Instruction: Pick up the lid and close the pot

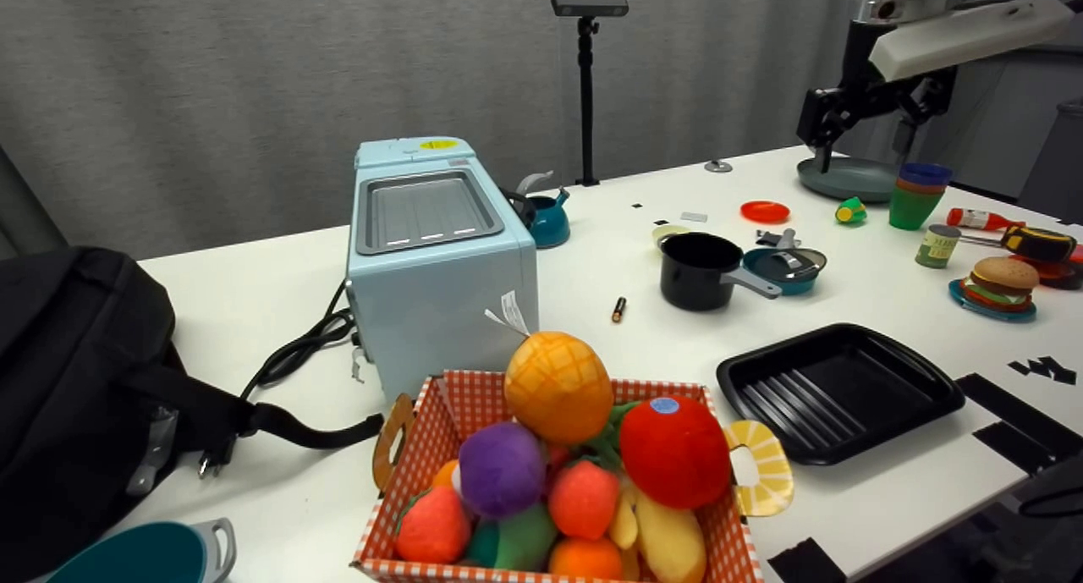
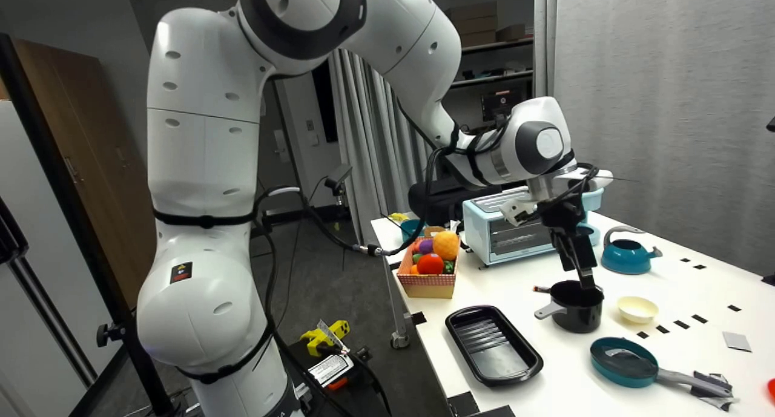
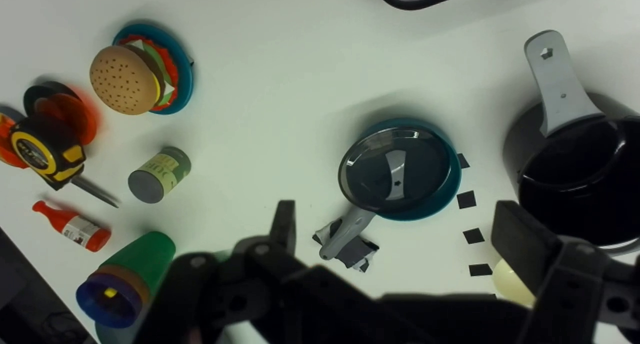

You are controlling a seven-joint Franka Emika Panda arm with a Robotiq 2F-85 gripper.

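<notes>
Wrist view: gripper spread wide. Lid sits askew on the teal pan, framed between the jaws, apart from both. Open black pot at frame right.

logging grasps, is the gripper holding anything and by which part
Nothing is held: in the wrist view the gripper is open, fingers apart with nothing clamped between.
</notes>
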